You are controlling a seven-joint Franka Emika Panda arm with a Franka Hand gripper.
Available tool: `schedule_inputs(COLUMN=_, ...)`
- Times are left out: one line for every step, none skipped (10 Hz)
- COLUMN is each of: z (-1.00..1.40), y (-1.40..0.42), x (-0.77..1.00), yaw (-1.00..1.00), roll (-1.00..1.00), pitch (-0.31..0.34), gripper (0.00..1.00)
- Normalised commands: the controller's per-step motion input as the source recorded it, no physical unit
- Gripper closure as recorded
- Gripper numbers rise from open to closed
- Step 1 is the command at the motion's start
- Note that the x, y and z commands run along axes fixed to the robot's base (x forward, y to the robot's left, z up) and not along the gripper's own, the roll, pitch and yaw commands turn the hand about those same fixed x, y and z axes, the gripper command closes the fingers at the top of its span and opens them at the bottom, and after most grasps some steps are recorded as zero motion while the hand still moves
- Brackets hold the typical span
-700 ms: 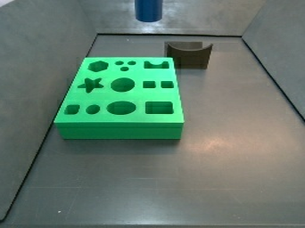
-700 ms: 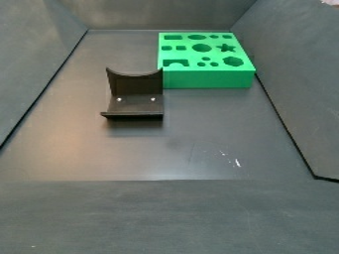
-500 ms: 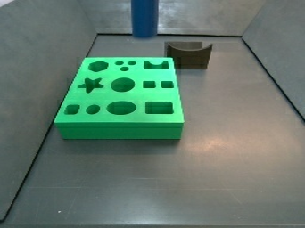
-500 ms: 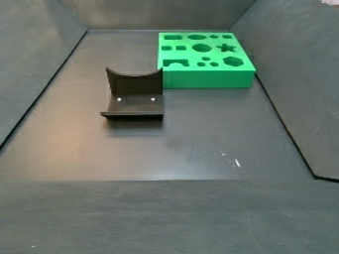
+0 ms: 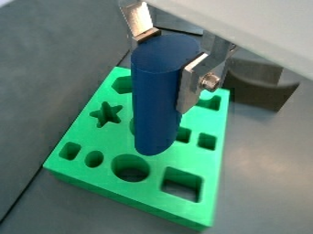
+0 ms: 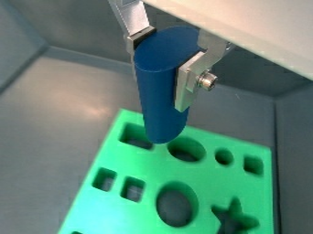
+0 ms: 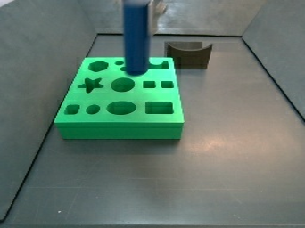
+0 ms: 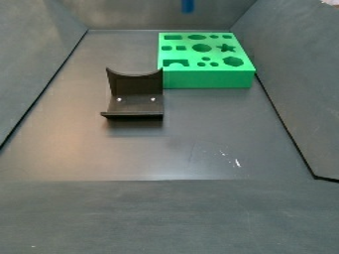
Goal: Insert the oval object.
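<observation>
The gripper (image 5: pixel 169 66) is shut on the oval object (image 5: pixel 163 91), a tall smooth blue peg held upright between its silver fingers (image 5: pixel 196 78); both wrist views show this (image 6: pixel 166 87). The peg hangs above the green block (image 7: pixel 167 123), over its back rows of holes, in a side view (image 7: pixel 137 40). The block's oval hole (image 7: pixel 120 109) lies in the front row, nearer than the peg. In a side view only the peg's lower tip (image 8: pixel 187 5) shows, well above the block (image 8: pixel 205 77). The gripper itself is out of only one side view.
The dark fixture (image 7: pixel 191 55) stands behind the green block to the right, and also shows in a side view (image 8: pixel 133 94). Grey walls enclose the dark floor (image 7: pixel 226 169). The block carries star, round, square and notched holes as well.
The peg has come down from the top edge of the side view and forward, from behind the block to over its back holes. The block and fixture have not moved.
</observation>
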Motion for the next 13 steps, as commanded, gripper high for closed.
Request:
schedule_inputs(z=-0.95, y=-0.29, x=-0.73, yaw=-0.27, roll=0.05, pitch=-0.097, gripper=1.00)
schedule_inputs(z=-0.54, y=-0.33, x=-0.83, yaw=-0.08, roll=0.18, pitch=-0.177, gripper=1.00)
schedule_inputs(z=-0.28, y=-0.17, x=-0.75, yaw=-0.20, roll=0.21, pitch=-0.180, gripper=1.00)
schedule_inputs(z=-0.21, y=0.00, x=-0.47, yaw=-0.59, roll=0.12, pitch=-0.126, gripper=1.00)
schedule_inputs(z=-0.08, y=0.00, x=-0.01, yaw=-1.00, roll=0.09, pitch=-0.027, gripper=1.00)
schedule_inputs(z=0.00, y=0.00, x=0.00, yaw=-1.00, roll=0.08, pitch=-0.026, gripper=1.00)
schedule_inputs(z=-0.02, y=0.00, x=0.33, yaw=-0.77, roll=0.12, pitch=-0.019, gripper=1.00)
schedule_inputs(z=-0.11, y=0.00, x=0.39, yaw=-0.73, roll=0.16, pitch=-0.034, gripper=1.00)
schedule_inputs(z=-0.16, y=0.00, x=0.49, yaw=-0.64, roll=0.19, pitch=-0.043, gripper=1.00)
schedule_inputs(z=-0.14, y=0.00, x=0.55, yaw=-0.61, roll=0.18, pitch=-0.046, gripper=1.00)
schedule_inputs(z=-0.17, y=0.00, x=0.54, yaw=-0.61, roll=0.14, pitch=-0.070, gripper=1.00)
schedule_inputs(z=-0.26, y=0.00, x=0.46, yaw=-0.67, roll=0.10, pitch=-0.081, gripper=1.00)
schedule_inputs(z=-0.34, y=-0.02, x=0.25, yaw=-0.83, roll=0.07, pitch=-0.087, gripper=1.00)
